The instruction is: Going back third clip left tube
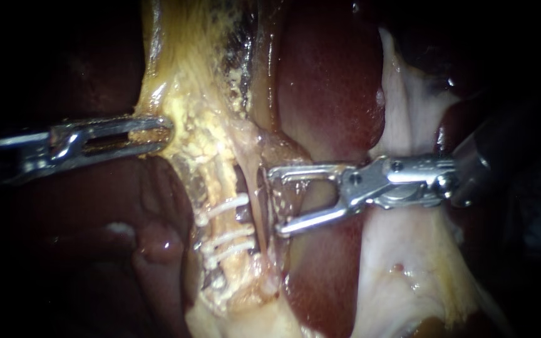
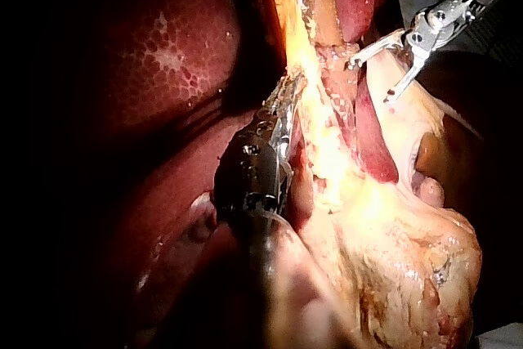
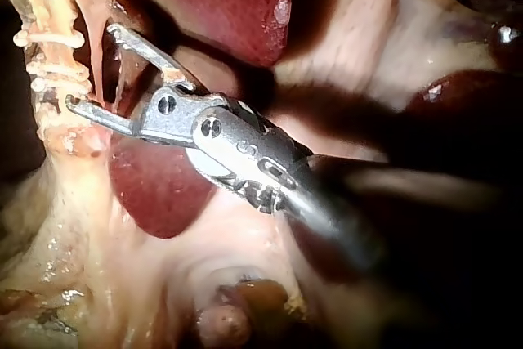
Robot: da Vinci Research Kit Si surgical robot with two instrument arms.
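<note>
Left tube [image 1: 220, 222] upright in the endoscope view, three white clips [image 1: 233, 236] across it, just left of the right instrument [image 1: 275, 201]. Jaws wide open, empty, mouth toward the clips; free room behind, over the liver [image 1: 327, 81], for backing out rightward. Left instrument [image 1: 168, 134] farther up, jaws clamped on yellow tissue [image 1: 183, 81].

Left instrument [image 2: 282, 104] grips yellow tissue strand [image 2: 324, 141]; right instrument [image 2: 372, 79] ahead, jaws apart.
</note>
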